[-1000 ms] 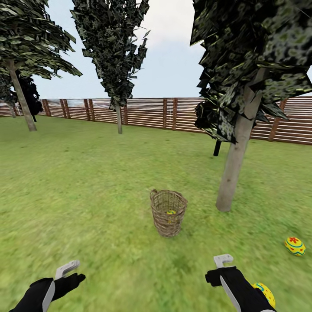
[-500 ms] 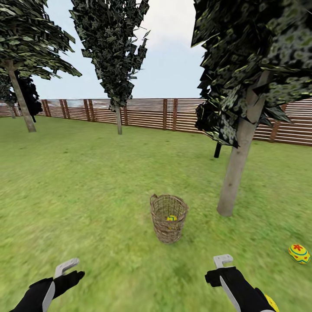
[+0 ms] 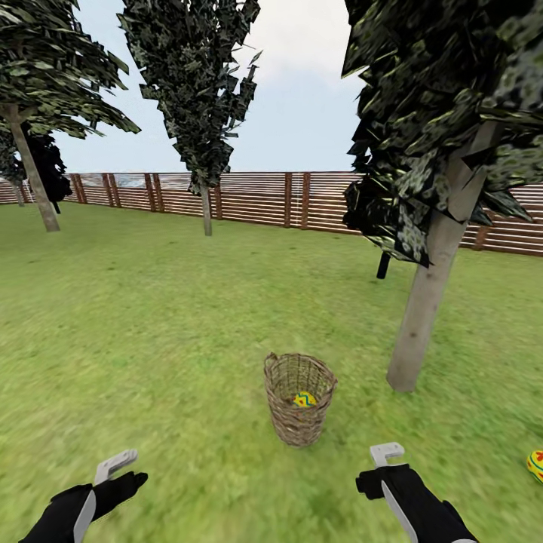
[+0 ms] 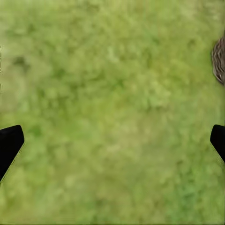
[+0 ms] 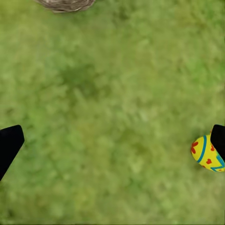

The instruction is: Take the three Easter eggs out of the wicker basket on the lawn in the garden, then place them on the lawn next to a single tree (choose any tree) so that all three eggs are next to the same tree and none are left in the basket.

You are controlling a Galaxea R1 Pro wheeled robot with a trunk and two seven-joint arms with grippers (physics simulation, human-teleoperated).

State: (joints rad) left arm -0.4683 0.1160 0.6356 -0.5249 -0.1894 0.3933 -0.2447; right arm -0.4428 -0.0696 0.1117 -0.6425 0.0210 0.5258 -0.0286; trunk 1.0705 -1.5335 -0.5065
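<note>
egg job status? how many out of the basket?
Done: one egg lies on the lawn right of the pale-trunk tree; another egg lies on grass by the right gripper. In hand: nothing; the left gripper and the right are open over grass. Left: one egg sits in the basket; it must go beside that tree.

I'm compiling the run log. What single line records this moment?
left end effector: open, empty | right end effector: open, empty | wicker basket: upright, one egg inside | egg on lawn right of tree
</note>
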